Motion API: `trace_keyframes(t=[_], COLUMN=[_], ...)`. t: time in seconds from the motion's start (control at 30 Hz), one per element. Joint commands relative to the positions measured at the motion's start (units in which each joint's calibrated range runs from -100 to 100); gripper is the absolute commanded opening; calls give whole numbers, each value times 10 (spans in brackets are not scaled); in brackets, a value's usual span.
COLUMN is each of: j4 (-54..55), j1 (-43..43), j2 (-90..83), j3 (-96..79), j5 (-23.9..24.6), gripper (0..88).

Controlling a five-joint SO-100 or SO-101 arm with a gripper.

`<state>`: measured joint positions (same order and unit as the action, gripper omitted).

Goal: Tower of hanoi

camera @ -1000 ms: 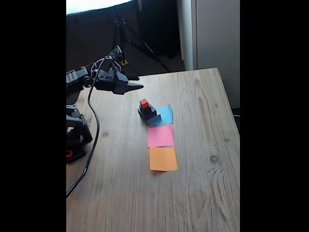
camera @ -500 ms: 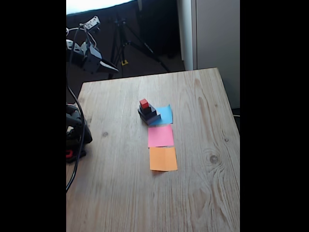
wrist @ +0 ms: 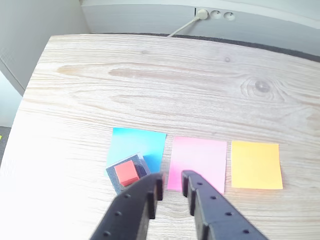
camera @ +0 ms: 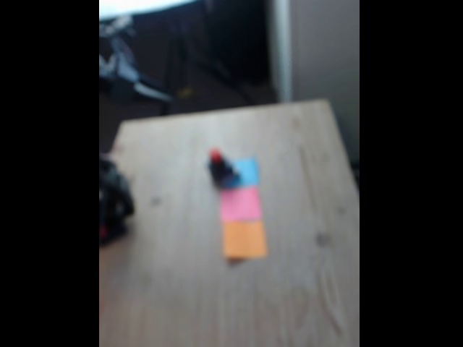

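The Tower of hanoi stands as one stack (camera: 221, 169) on the wooden table (camera: 289, 144), at the corner of a blue paper square (camera: 248, 170). In the wrist view the tiny red cube (wrist: 126, 173) tops dark blocks on the grey base (wrist: 112, 176). The fixed view is blurred; my gripper (camera: 160, 94) hangs high beyond the table's far left corner, well away from the stack. Seen from the wrist, my gripper (wrist: 173, 178) shows by the pink paper square, just right of the stack. Its jaws stand a narrow gap apart with nothing between them.
A pink paper square (wrist: 198, 163) and an orange one (wrist: 256, 165) lie in a row beside the blue one (wrist: 140, 145). The arm's base (camera: 112, 202) sits at the table's left edge in the fixed view. A wall with sockets (wrist: 215, 14) lies behind the table.
The arm has risen and drawn back to the upper left, off the table's far corner. The fixed view has gone blurry. The stack has not moved.
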<state>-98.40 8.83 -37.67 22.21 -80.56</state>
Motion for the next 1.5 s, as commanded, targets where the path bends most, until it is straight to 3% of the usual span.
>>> trace_keyframes(t=[0.0,0.1,0.13,0.23,0.3,0.33,0.43,0.47,0.5,0.57,0.6,0.63,0.67,0.73,0.97,1.17,1.27,1.47], j4=[29,59,77,127,153,174,237,254,271,296,312,331,361,453,672,791,787,718], j1=[-14,-18,-18,-18,-21,-21,-27,-31,-33,-39,-43,-50,-58,-74,-94,-102,-110,-129], j2=[-21,-35,-42,-60,-76,-88,-134,-152,-169,-209,-228,-251,-271,-308,-356,-393,-421,-452], j3=[-47,-109,-134,-207,-263,-296,-398,-433,-468,-543,-581,-624,-667,-756,-1004,-1167,-1199,-1221], j5=[93,175,230,322,356,418,528,545,612,655,735,754,759,854,1061,1165,1214,1244], gripper=[1,1,1,1,1,1,1,1,1,0,0,0,0,0,0,0,0,0])
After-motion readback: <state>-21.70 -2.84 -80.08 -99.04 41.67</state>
